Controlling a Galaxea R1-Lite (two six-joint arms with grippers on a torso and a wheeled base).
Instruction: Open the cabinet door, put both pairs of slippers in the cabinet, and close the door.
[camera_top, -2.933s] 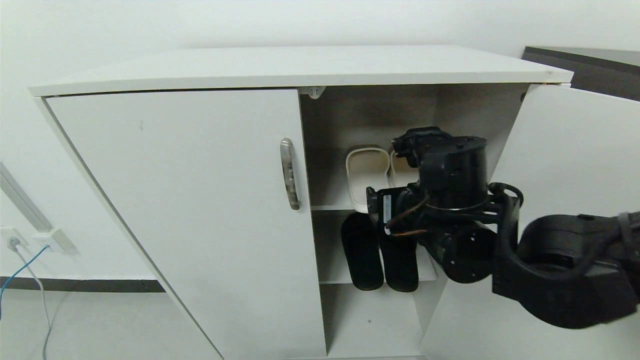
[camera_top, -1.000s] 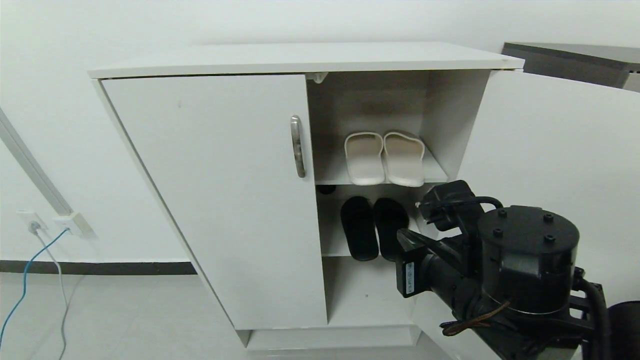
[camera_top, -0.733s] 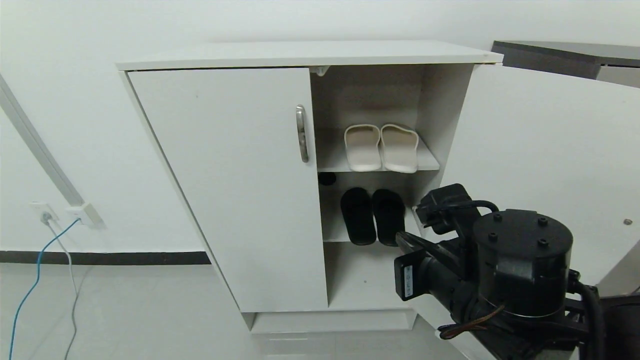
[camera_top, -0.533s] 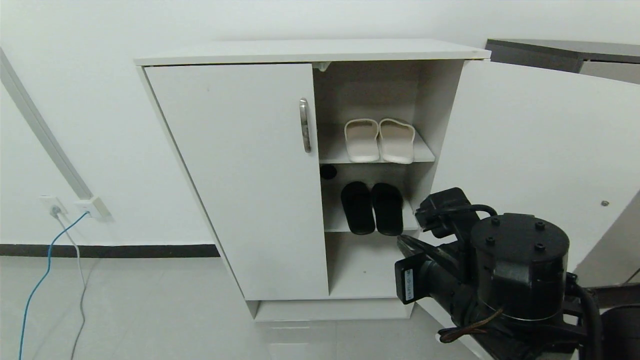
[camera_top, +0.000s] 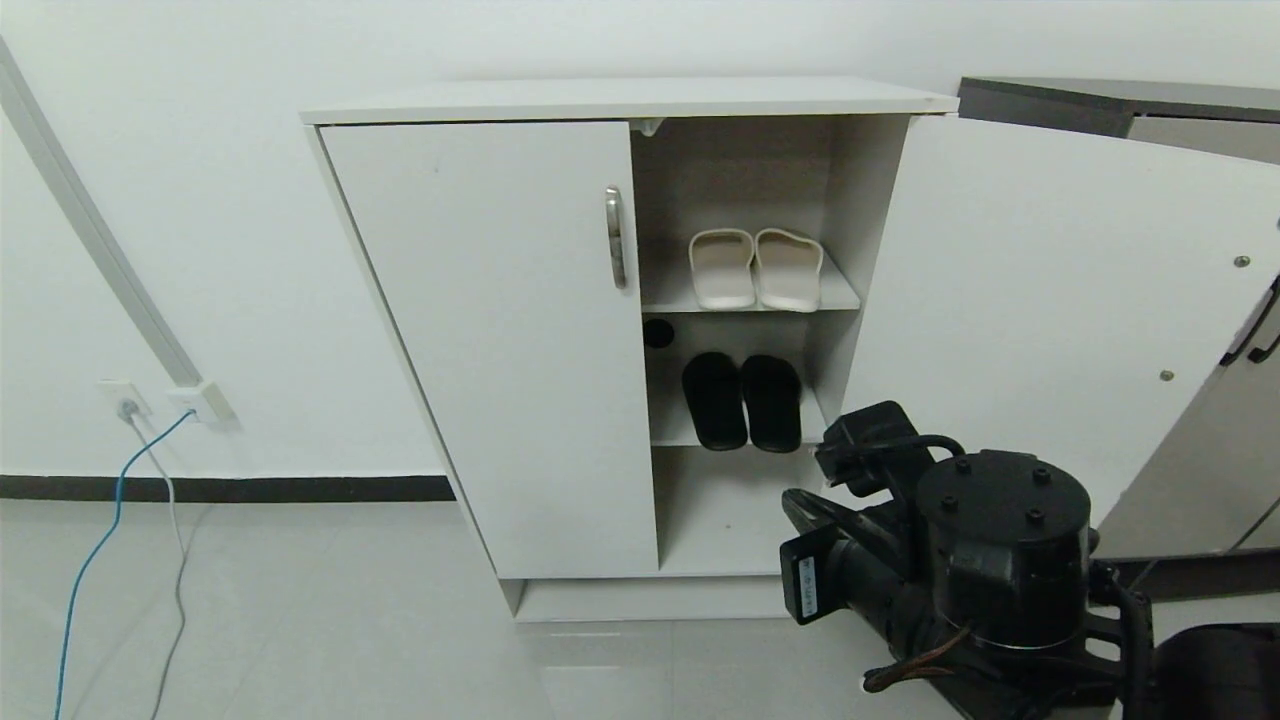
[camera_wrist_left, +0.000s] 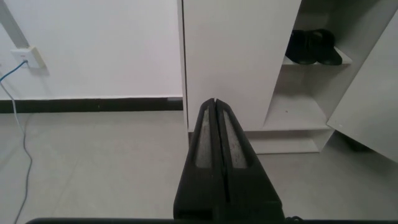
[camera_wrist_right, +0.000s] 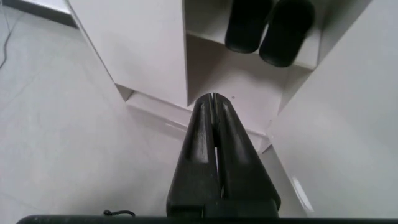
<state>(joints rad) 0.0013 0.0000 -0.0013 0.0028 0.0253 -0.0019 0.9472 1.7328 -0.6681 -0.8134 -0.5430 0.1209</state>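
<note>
Plainly, the head view has the white slippers (camera_top: 755, 268) on the upper shelf (camera_top: 838, 296) of the cabinet (camera_top: 620, 98), the black slippers (camera_top: 742, 402) at their 6 o'clock, the open door (camera_top: 1050, 300) at 3 o'clock. Wrist views add the left gripper (camera_wrist_left: 214, 106) and right gripper (camera_wrist_right: 213, 98), each with fingers pressed together, empty.

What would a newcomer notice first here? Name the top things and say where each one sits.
The white cabinet stands with its right door wide open and its left door shut. Inside, a pair of white slippers sits on the upper shelf and a pair of black slippers on the shelf below. The right hand, shut and empty, hangs low in front of the open side.
</note>
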